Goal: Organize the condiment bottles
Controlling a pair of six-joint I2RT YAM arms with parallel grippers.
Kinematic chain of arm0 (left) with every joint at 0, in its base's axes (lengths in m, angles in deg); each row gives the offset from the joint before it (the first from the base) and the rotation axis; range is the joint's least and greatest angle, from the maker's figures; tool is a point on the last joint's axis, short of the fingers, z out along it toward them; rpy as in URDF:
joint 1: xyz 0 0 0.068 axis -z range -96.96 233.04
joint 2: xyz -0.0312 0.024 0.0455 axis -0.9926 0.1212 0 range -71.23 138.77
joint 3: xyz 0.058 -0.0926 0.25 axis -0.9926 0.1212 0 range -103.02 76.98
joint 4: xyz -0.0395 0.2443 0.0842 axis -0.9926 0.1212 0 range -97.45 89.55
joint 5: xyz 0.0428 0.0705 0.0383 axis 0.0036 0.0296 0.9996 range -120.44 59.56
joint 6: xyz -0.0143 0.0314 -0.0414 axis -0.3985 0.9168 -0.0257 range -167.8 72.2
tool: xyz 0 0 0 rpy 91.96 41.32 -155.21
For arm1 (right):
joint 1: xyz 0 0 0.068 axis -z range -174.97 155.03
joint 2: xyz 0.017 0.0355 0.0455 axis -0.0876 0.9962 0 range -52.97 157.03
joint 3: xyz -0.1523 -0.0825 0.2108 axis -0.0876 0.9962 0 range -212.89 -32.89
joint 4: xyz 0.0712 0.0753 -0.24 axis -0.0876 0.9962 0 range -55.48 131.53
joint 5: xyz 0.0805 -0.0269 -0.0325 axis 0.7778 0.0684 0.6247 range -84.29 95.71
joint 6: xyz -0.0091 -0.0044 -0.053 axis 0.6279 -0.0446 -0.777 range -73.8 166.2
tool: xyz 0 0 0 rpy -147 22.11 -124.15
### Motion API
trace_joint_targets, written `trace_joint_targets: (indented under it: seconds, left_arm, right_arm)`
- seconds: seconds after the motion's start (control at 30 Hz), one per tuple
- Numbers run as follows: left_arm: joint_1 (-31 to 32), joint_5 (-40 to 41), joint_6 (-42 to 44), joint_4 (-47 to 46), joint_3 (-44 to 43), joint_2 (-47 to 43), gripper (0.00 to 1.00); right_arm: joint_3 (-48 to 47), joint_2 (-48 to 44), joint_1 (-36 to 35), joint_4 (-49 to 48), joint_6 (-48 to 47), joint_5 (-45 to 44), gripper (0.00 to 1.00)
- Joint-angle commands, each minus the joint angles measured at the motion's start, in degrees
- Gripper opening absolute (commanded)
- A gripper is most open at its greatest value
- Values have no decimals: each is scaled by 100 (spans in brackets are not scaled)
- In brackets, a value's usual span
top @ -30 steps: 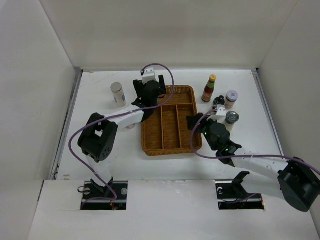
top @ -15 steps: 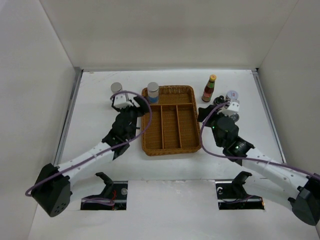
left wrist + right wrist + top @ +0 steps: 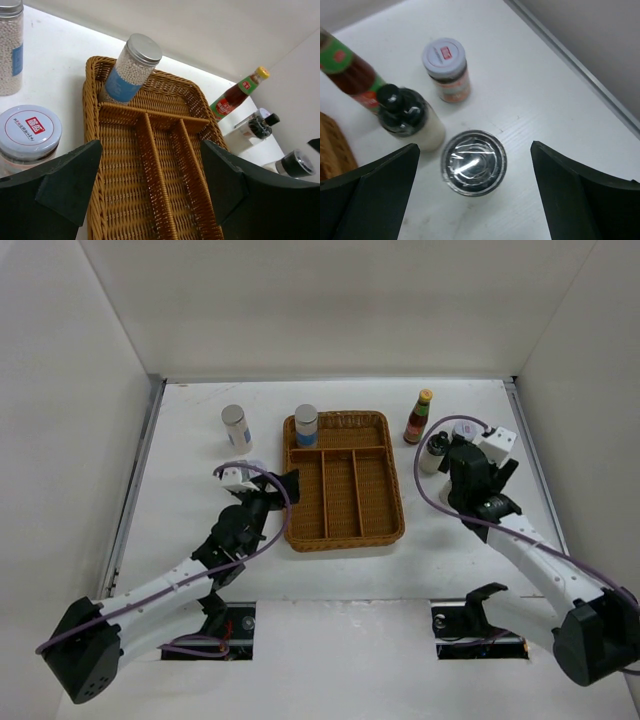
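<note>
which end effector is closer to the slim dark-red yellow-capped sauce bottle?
Right. Right end effector hovers just right of the sauce bottle; left end effector is across the brown wicker tray.

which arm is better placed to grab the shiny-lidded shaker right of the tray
Right: the right fingers are open above the shiny-lidded shaker, while the left fingers are across the wicker tray beside a white-lidded jar.
</note>
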Motion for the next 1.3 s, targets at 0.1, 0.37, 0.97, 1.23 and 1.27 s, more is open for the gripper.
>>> trace_joint_targets:
  seconds: [0.1,0.37,0.97,1.23,1.27]
  left_arm:
    - [37,-104,-74,-505,166,-31,82]
    - [19,-148,-92,-575,140,260,82]
    - [-271,292,-109,-620,280,242,82]
    - [-666,406,-135,-575,473,40,82]
    - [-719,406,-162,-567,482,57,82]
  right_arm:
    - [-233,405,561,311,35,1255,100]
    - [-426,1170,737,-58,62,1748,100]
    - [-1522,939,-1073,-954,-729,850,57]
    - [-3693,3329,-1320,-1807,-1063,1976,58]
    - [-3974,3620,-1320,-1834,-1098,2072,58]
